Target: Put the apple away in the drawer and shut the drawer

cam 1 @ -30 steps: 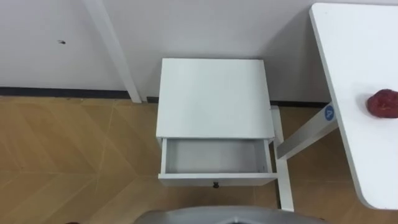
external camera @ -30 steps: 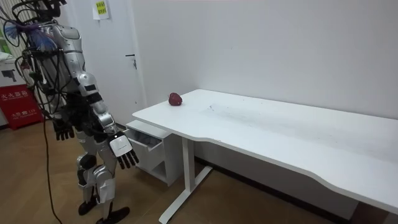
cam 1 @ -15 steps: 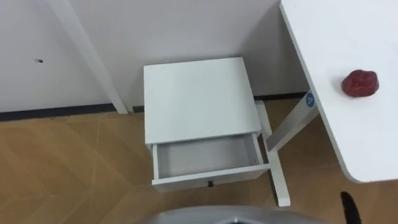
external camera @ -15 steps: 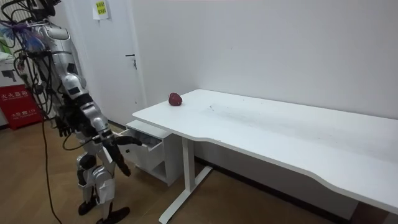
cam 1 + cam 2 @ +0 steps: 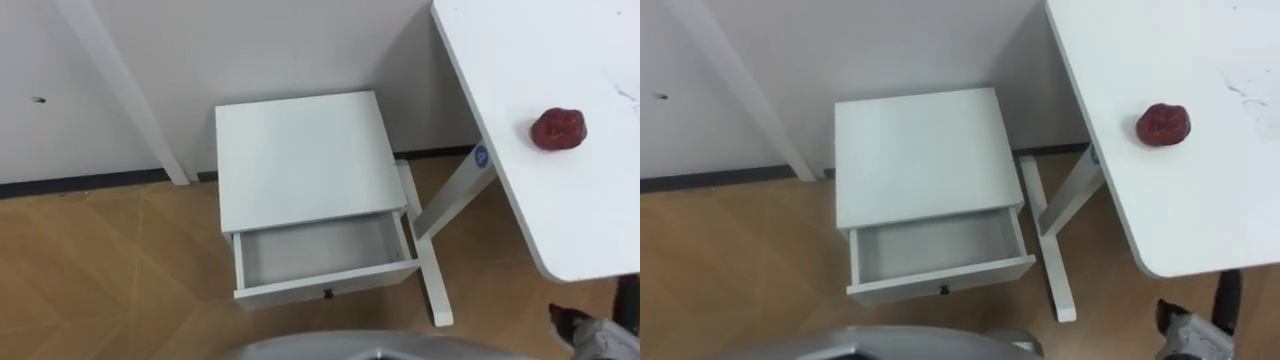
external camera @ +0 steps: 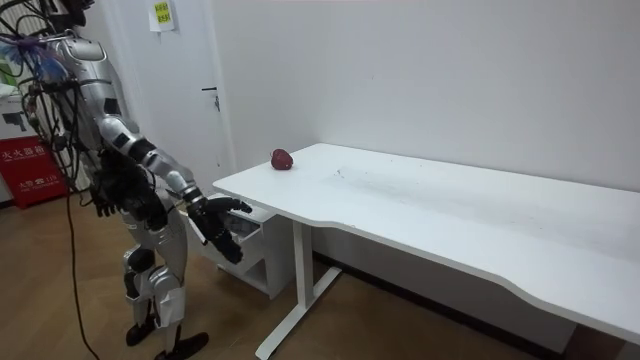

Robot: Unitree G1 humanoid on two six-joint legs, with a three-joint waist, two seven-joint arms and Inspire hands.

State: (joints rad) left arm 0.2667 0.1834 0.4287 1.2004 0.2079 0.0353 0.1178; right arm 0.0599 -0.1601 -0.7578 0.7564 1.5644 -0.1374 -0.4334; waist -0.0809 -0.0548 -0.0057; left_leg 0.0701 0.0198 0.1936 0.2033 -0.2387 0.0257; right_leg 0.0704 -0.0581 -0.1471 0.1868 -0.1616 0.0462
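A dark red apple [image 5: 558,128] lies near the left end of the white table [image 5: 590,220], close to the wall; the room view shows the apple [image 6: 282,159] at the table's far corner. Below and to the left, the drawer [image 5: 318,252] of a small white cabinet [image 5: 300,160] is pulled out and holds nothing. My right hand [image 6: 218,218] is raised forward, open with spread fingers, just below the table's edge beside the drawer; in the eye views the right hand [image 5: 588,335] sits at the lower right. My left hand [image 6: 104,207] hangs relaxed at my side.
The table's white leg and foot [image 5: 432,262] stand right of the cabinet. A white door frame [image 5: 120,95] runs down the wall on the left. Wooden floor [image 5: 110,270] lies in front of the cabinet. A red box [image 6: 25,165] stands behind me.
My right arm has swung up and forward from my side toward the drawer, and the hand has entered the eye views' lower right. The head camera has turned right.
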